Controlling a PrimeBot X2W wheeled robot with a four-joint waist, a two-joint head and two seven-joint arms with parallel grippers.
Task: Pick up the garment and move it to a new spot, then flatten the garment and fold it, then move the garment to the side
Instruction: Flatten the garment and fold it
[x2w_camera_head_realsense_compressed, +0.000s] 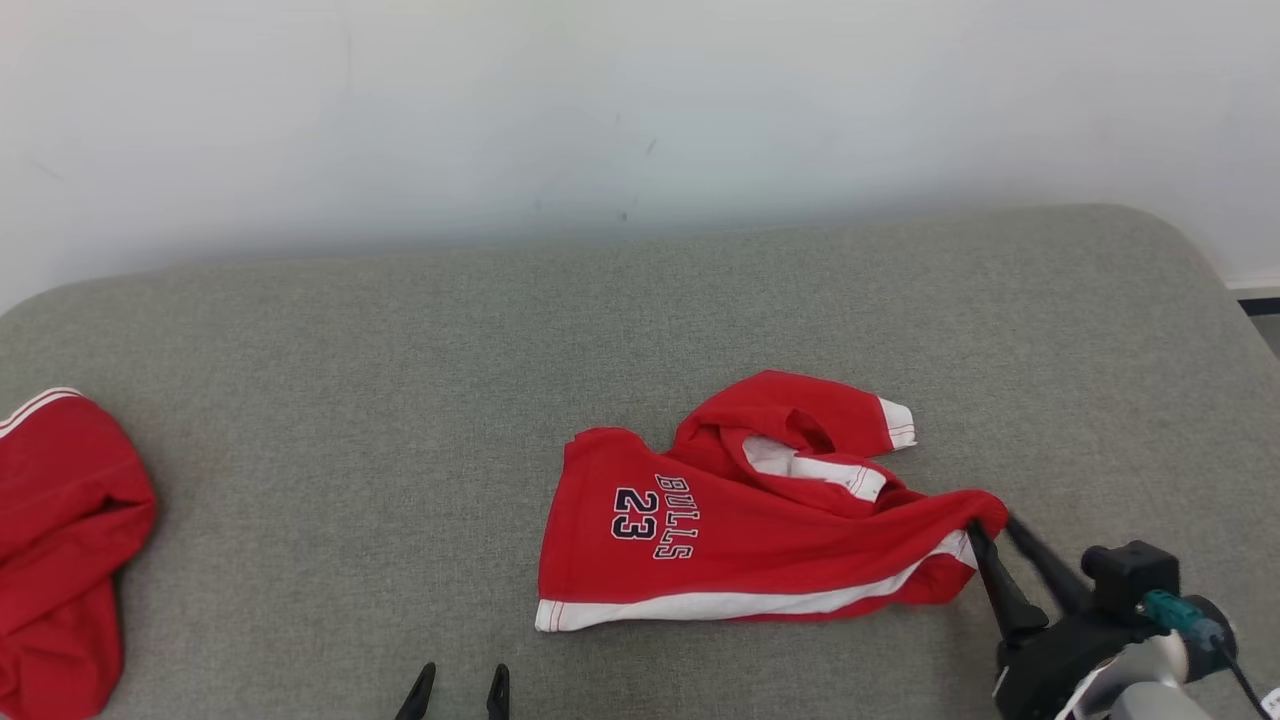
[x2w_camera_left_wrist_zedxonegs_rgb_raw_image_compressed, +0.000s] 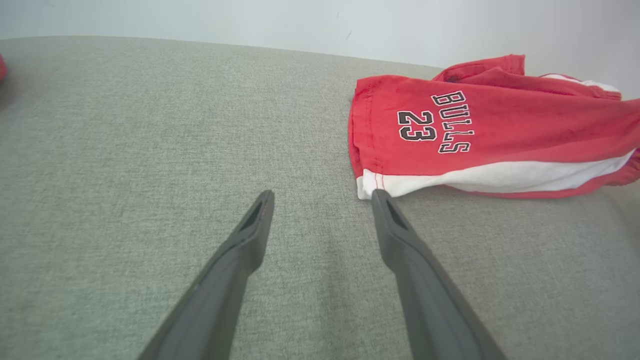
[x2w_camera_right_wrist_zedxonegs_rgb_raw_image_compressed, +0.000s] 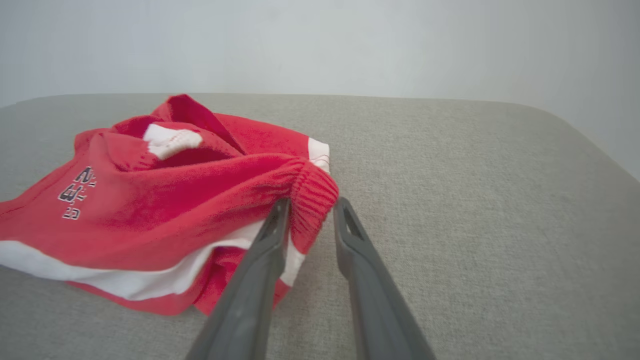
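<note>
At the waistband (x2w_camera_right_wrist_zedxonegs_rgb_raw_image_compressed: 312, 192) of the Bulls shorts (x2w_camera_head_realsense_compressed: 740, 520), right gripper (x2w_camera_head_realsense_compressed: 990, 526) jaws barely parted, grasp unclear, left gripper (x2w_camera_head_realsense_compressed: 464, 672) released; repositioning looks unfinished, flattening likely needs both.

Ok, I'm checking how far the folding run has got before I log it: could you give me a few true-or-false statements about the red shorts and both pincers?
1. The red fabric shorts with a white stripe bear "BULLS 23". True.
2. The left pincer is clamped on them. False: its jaws stand wide open, holding nothing.
3. The right pincer has its tips at the shorts' ribbed waistband. True.
4. The shorts lie neatly folded. False: they are bunched and unfolded.
5. Another red garment lies at the left edge of the grey fabric surface. True.
</note>
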